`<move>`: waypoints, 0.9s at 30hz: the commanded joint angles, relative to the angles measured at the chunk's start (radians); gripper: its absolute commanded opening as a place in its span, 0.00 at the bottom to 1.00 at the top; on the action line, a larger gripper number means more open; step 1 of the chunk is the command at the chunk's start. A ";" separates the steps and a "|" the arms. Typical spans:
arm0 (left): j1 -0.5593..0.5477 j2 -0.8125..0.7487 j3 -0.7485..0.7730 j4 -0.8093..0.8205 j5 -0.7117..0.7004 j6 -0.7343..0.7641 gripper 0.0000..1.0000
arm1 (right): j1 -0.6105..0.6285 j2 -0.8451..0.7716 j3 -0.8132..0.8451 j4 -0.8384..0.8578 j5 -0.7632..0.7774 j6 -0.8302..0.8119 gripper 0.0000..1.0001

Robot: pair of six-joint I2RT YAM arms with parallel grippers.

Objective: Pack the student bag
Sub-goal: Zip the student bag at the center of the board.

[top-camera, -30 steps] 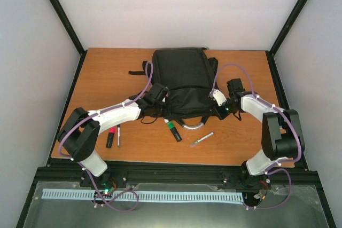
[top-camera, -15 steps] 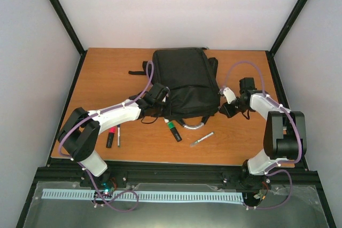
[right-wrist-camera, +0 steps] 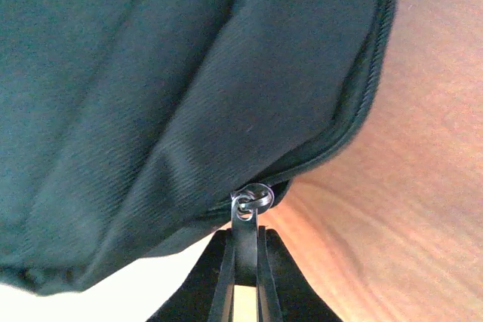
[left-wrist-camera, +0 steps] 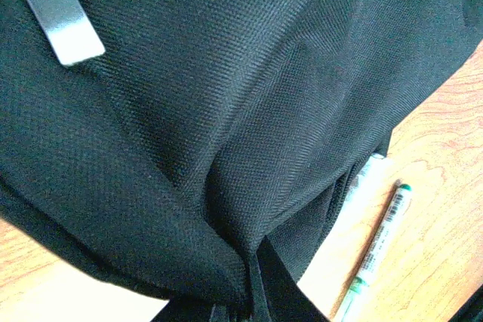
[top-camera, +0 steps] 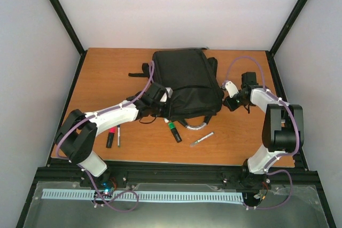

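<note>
Since student bag [top-camera: 184, 81] limp (fabric bunches), we clamp right gripper [right-wrist-camera: 244, 254] on zip pull [right-wrist-camera: 244, 220], 4 o'clock; left gripper [left-wrist-camera: 249, 303] pinches bag too.

Wood table [top-camera: 107, 73], plain white walls [top-camera: 176, 9] on 3 sides, blk frame posts [top-camera: 60, 12] at corners, even light

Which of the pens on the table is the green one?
The stubby marker just before the backpack, in the middle. The highlighter left of it is pink, the thin pen dark, the right-hand pen pale.
</note>
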 commanded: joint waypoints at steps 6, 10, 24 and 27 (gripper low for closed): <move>0.006 -0.071 0.011 -0.045 -0.048 0.085 0.01 | -0.021 -0.008 0.021 0.053 0.051 -0.049 0.03; 0.013 -0.031 0.063 -0.104 -0.188 0.097 0.01 | -0.020 -0.092 -0.076 0.065 0.060 -0.077 0.03; 0.085 -0.007 0.160 -0.136 -0.357 0.075 0.48 | 0.200 -0.319 -0.265 0.046 -0.002 -0.040 0.03; 0.082 -0.070 0.151 -0.160 -0.327 -0.020 0.61 | 0.209 -0.291 -0.226 0.045 -0.036 -0.029 0.03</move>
